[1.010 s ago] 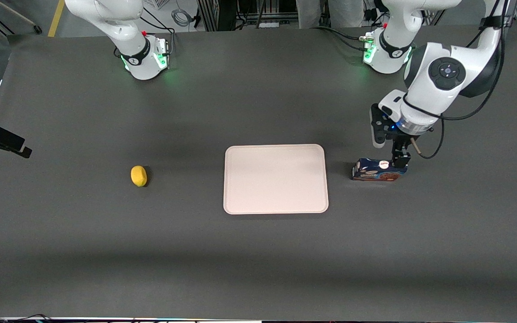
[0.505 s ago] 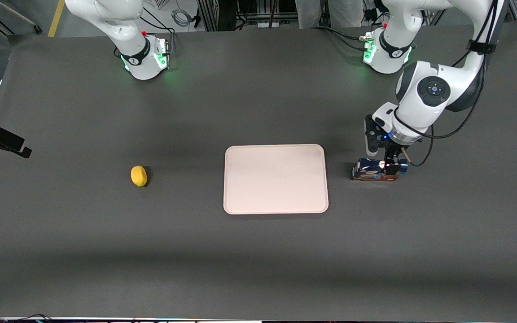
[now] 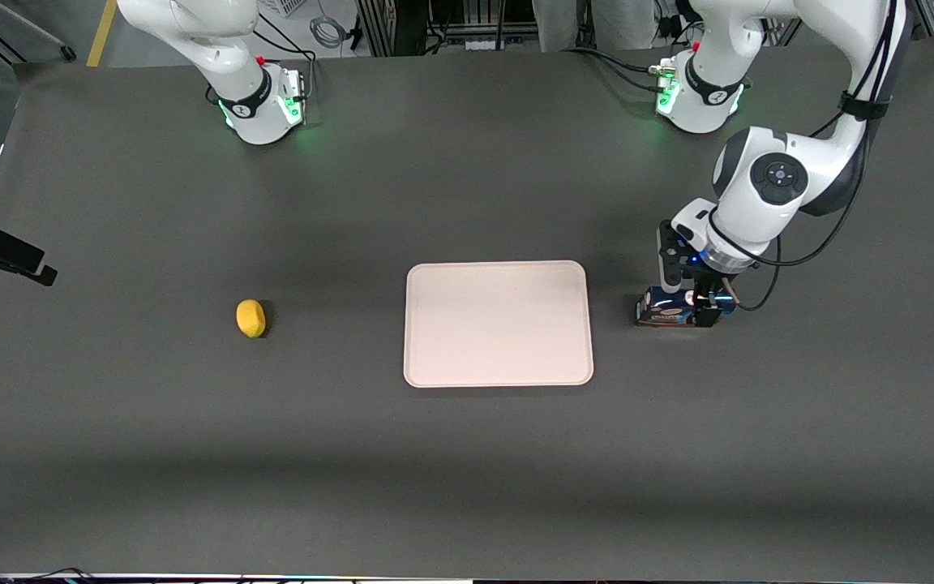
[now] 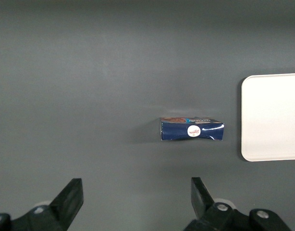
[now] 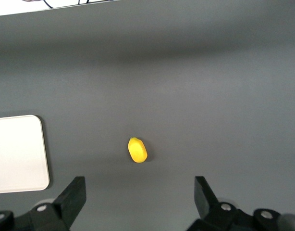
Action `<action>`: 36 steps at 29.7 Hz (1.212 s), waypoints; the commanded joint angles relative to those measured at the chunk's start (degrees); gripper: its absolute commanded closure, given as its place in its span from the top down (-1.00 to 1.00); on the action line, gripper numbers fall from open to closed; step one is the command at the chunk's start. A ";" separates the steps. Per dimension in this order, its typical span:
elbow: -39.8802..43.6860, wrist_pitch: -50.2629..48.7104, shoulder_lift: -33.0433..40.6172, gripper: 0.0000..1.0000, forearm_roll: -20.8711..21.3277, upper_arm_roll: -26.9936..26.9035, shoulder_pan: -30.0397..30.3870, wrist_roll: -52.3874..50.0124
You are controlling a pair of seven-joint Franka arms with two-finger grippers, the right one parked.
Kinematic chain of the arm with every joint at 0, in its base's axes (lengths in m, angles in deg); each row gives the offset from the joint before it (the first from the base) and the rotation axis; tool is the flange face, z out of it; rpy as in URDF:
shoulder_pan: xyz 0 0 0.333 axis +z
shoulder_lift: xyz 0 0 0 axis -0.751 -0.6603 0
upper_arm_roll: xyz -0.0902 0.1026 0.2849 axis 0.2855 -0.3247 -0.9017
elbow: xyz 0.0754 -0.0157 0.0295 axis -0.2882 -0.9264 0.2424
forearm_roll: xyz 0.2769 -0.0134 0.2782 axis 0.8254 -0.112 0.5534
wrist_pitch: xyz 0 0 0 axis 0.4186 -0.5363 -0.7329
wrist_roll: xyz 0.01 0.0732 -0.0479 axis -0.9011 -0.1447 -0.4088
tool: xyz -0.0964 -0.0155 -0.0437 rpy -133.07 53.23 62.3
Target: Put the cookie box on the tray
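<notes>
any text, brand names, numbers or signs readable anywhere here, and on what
Cookie box: a round white logo with a red mark and pale lettering along its top face, both too small to read.
Tray: plain, no print.
Yellow object: no print.
Gripper: still well above the table, short of the cookie box, no readable marking.
No text can be read anywhere in these pictures.

Front view looks down from high; wrist views look down closer.
</notes>
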 commanded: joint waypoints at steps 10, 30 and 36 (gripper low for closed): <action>0.32 3.65 -1.41 -0.77 0.41 11.89 -0.90 -55.13; -12.42 18.32 -5.98 -0.77 9.36 25.52 -1.78 -107.29; -14.36 23.07 -9.67 -0.78 14.55 25.88 -1.95 -109.76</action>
